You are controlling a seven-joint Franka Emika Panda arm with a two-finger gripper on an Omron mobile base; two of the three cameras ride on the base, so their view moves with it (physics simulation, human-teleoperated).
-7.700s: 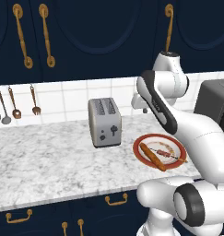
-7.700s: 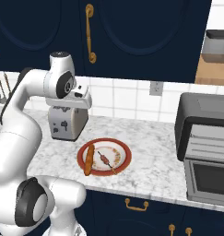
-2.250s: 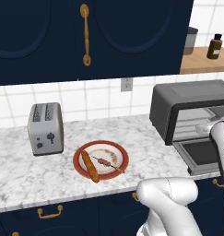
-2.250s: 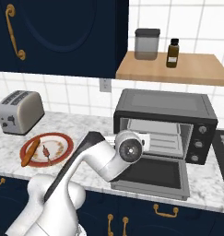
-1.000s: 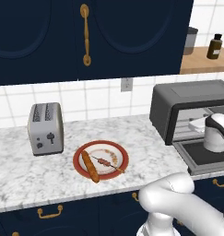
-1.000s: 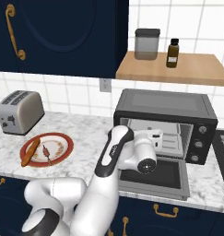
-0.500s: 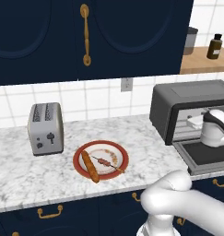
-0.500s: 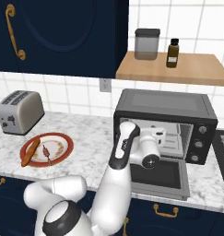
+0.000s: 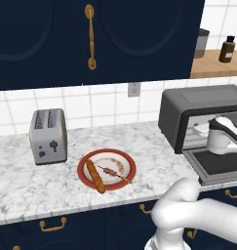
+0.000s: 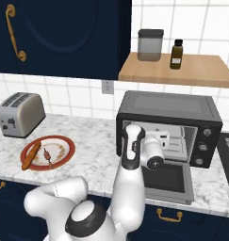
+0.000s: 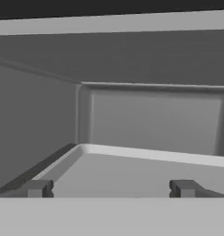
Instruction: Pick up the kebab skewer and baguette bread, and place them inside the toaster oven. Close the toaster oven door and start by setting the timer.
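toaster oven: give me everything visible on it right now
The toaster oven is a dark grey box with a matte top, standing on the marble counter against the tiled wall, under a wooden shelf. Its door is dropped fully open, lying flat toward the front, dark glass in a grey frame. Three knobs sit on the right front panel. The cavity looks plain grey with a light tray. The open gripper points into the cavity, holding nothing.
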